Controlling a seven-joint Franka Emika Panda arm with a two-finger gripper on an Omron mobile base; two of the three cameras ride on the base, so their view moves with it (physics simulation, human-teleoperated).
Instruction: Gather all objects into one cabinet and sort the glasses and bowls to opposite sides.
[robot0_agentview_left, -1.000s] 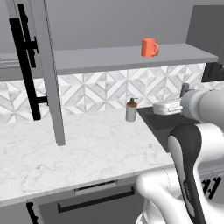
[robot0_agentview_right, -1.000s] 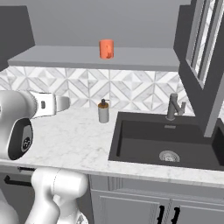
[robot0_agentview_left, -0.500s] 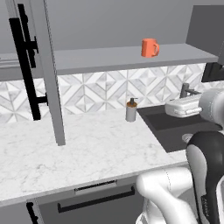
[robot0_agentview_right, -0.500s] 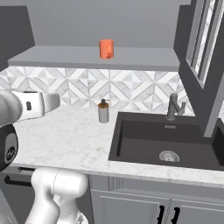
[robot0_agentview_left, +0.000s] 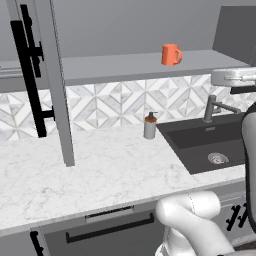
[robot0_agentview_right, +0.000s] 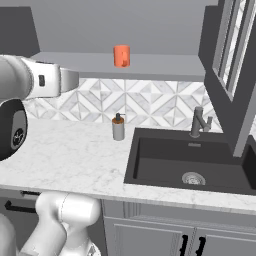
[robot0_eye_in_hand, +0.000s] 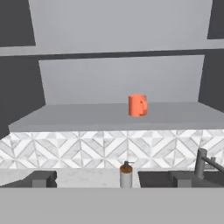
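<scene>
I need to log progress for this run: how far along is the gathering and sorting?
Looks done: the orange mug stands upright on the cabinet shelf. In hand: nothing; the gripper is open and empty, facing that shelf. Left: the other cups and the bowl are not in these views, so sorting looks unfinished.

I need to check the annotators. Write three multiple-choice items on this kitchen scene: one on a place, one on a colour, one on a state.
1. Where does the mug stand?
A. on the cabinet shelf
B. in the sink
C. on the counter

2. What colour is the mug?
A. grey
B. orange
C. blue

3. How do the gripper's jaws stand?
A. shut on the mug
B. shut on the soap dispenser
C. open, holding nothing

Key: 1 A, the orange mug sits on the cabinet shelf; 2 B, it is plainly orange; 3 C, the gripper shows its fingertips wide apart, the soap dispenser far off between them.
</scene>
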